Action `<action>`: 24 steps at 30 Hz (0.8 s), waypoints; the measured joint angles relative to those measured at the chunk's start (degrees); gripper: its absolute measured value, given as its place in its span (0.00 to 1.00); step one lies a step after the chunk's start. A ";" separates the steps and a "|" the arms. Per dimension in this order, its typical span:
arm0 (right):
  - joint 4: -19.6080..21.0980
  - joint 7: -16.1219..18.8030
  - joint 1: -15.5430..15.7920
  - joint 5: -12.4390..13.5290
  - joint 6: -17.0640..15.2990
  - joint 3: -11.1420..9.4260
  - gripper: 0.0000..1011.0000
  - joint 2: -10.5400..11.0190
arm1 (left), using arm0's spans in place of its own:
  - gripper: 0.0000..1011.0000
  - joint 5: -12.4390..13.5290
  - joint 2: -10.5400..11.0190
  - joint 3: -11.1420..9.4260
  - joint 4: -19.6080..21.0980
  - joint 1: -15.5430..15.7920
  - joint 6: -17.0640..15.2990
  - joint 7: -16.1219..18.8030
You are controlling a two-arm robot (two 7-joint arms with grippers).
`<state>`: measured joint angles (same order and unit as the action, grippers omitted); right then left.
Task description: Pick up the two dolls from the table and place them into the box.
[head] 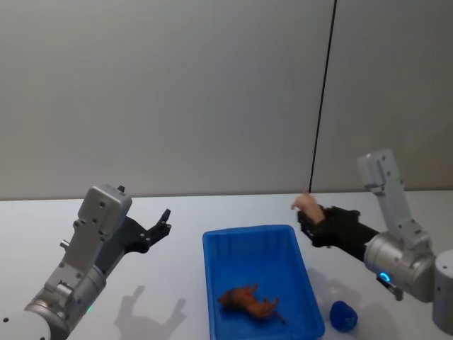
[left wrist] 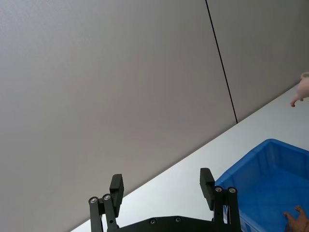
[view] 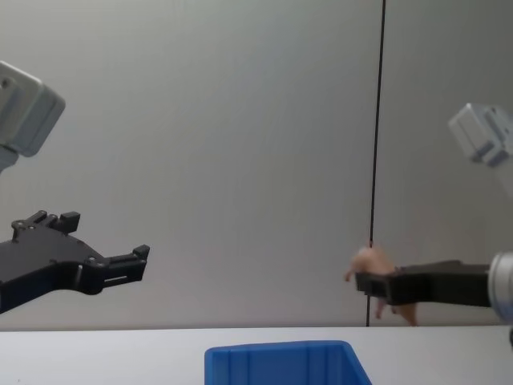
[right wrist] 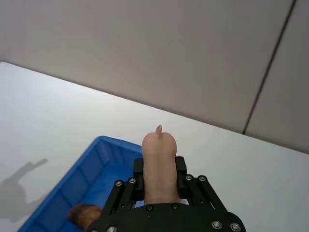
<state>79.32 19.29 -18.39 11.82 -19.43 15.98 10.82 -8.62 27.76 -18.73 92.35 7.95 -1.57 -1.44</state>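
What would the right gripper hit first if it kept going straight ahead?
Probably nothing close: the right gripper, opening around the pink doll, points above the blue box, so the way looks free to the grey wall, though depth is unclear.

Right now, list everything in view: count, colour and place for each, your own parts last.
smooth flat tabletop: one, white, across the foreground.
plastic rectangular bin: one, bright blue, on the tabletop in the middle.
brown doll: one, brown, lying inside the bin near its front.
pale pink doll: one, pink, held in the air by the bin's far right corner.
small rounded object: one, blue, on the tabletop right of the bin; what it is cannot be told.
wall: one, grey with a black vertical seam, behind the tabletop.
left end effector: one, black, open, raised left of the bin.
right end effector: one, black, opening around the pale pink doll.
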 joint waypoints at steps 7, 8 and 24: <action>0.62 4.38 -0.14 -0.58 1.71 1.19 0.53 -0.55 | 0.99 0.00 0.00 0.00 0.00 0.00 0.00 0.00; 0.62 5.40 -0.23 -0.68 2.03 1.47 0.60 -0.70 | 0.99 0.00 0.00 0.00 0.00 0.00 0.00 0.00; -0.17 12.24 -1.18 -0.77 5.11 3.08 0.99 -1.49 | 0.99 0.00 0.00 0.00 0.00 0.00 0.00 0.00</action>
<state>79.14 31.53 -19.56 11.05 -14.33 19.06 9.33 -8.62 27.75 -18.73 92.35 7.95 -1.57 -1.44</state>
